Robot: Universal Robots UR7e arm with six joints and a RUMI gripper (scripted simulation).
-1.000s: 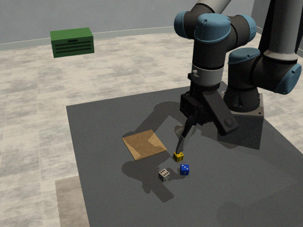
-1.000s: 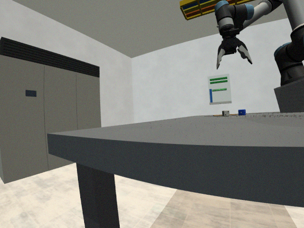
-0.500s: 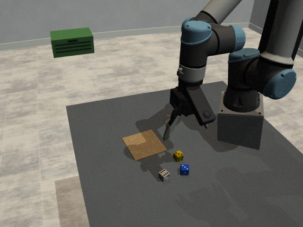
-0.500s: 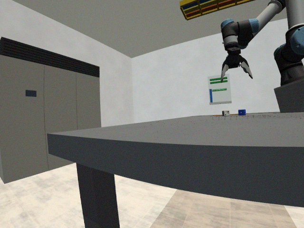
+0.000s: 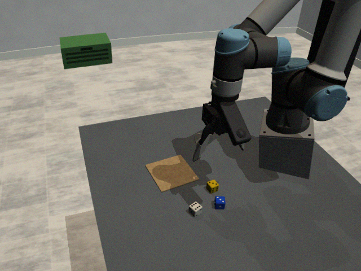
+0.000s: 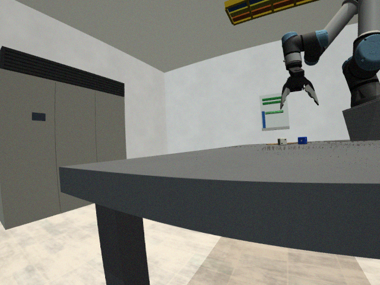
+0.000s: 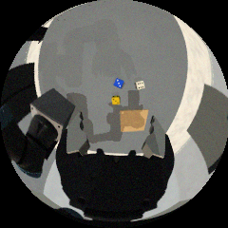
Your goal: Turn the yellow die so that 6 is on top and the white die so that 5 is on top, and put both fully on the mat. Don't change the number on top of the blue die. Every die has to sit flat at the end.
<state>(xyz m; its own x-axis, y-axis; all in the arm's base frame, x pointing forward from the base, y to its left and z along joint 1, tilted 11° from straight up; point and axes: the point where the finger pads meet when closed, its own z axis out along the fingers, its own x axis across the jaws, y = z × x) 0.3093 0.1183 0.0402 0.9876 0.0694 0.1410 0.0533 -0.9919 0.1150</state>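
While the end effector (image 5: 218,154) (image 6: 300,106) (image 7: 117,114) hovers with fingers apart, yellow die (image 5: 212,186) (image 7: 116,100), blue die (image 5: 219,202) (image 6: 302,140) (image 7: 119,83), white die (image 5: 195,209) (image 6: 282,141) (image 7: 140,85) off the mat (image 5: 172,173) (image 7: 134,121)

1. Top view: set above the table (image 5: 122,227) (image 6: 214,162) (image 7: 161,38), tilted down; takes in whole mat (image 5: 172,171) (image 7: 134,121), floor and far wall.
2. Exterior view: just above table-top height, close to a table corner, facing across it to the walls.
3. Wrist view: over the table, facing down, very wide and round; gripper (image 5: 218,153) (image 6: 300,106) (image 7: 117,114) at frame's lower part.
4. Shared, top and wrist: mat and all three dice, on the table.
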